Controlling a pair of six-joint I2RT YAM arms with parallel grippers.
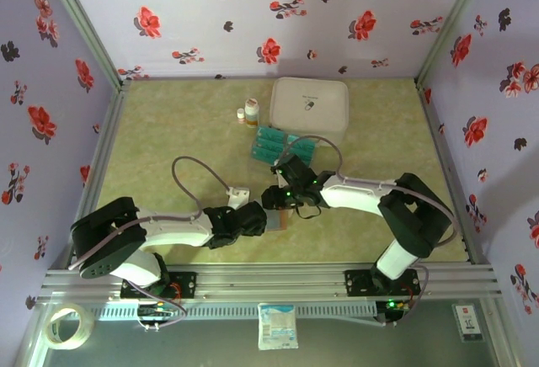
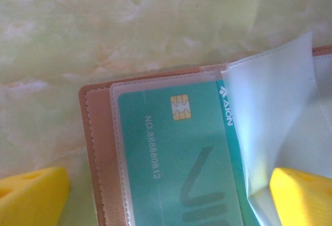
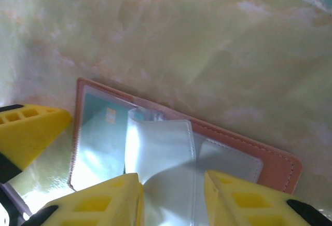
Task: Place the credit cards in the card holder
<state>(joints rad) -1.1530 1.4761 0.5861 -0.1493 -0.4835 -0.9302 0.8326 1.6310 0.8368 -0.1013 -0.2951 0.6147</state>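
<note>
Card holder is lying open, centre-near, with one credit card sleeved inside. Left gripper is straddling it, jaws wide. Right gripper is hovering released over the floppy sleeve. Cards likely stiff and slick: pinch by edges.

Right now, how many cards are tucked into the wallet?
1 seen: a teal card inside the clear sleeve at the wallet's stitched end. The other sleeves look empty, though the lifted sleeve may hide more.
</note>
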